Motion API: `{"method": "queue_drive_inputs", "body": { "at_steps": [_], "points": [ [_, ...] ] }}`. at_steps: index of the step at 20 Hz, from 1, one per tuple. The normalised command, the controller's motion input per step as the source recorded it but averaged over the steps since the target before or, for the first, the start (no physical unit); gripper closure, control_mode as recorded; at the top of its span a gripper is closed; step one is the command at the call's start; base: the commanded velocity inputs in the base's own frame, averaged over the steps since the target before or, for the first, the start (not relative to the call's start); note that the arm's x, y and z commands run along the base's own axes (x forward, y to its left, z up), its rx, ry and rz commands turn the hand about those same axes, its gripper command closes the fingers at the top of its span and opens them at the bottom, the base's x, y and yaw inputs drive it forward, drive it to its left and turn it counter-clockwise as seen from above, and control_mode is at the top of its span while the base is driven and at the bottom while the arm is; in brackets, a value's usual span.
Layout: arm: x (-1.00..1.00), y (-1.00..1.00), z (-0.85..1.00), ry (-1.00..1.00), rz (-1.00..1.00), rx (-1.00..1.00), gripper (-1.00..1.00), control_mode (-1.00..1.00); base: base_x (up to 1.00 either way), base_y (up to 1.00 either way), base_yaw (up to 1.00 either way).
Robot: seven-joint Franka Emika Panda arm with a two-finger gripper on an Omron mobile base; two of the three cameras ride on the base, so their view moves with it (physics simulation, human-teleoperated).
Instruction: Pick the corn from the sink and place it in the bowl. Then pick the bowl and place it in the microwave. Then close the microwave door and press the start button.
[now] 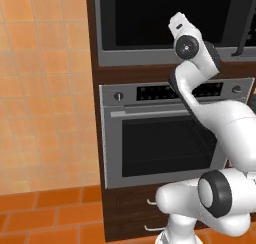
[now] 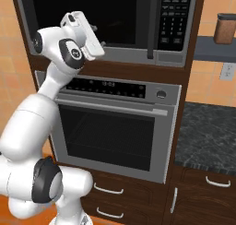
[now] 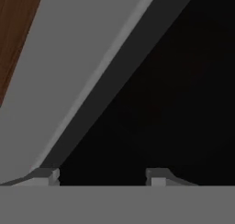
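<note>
Gripper (image 3: 102,175): mine, jaws apart, empty, raised at the microwave (image 2: 170,58) front.
Door (image 2: 92,16): black glass, close ahead of my fingertips.
Step, as I judge: closing the door.
Next: push it flush, then go right to the start button.

A kitchen, plainly, and a rendered one. Built into a tall dark wood cabinet (image 2: 196,30): a microwave (image 2: 175,58) up top, black glass front, grey frame, keypad (image 2: 175,16) down its right side. Directly beneath, a silver oven (image 2: 115,127) with knobs (image 2: 161,94), a dark display strip (image 2: 103,86) and a mesh window. Below that, wood drawers (image 2: 108,192) with pale bar handles. To the right, a dark speckled counter (image 2: 207,132) over more cabinets, a brown jar (image 2: 226,28) on a shelf, a wall socket (image 2: 227,71). Orange-tan tiled wall (image 1: 45,88), deeper orange tiled floor (image 1: 45,213).
</note>
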Motion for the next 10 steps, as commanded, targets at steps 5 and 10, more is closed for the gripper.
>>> {"method": "queue_drive_inputs", "body": {
  "at_steps": [5, 10],
  "points": [
    [-0.63, -0.51, 0.01, 0.01, 0.00, 0.13, -1.00, -1.00, 0.00, 0.00, 0.00],
    [-1.00, -0.98, 0.02, -0.02, 0.00, 0.32, -1.00, -1.00, 0.00, 0.00, 0.00]
  ]
}}
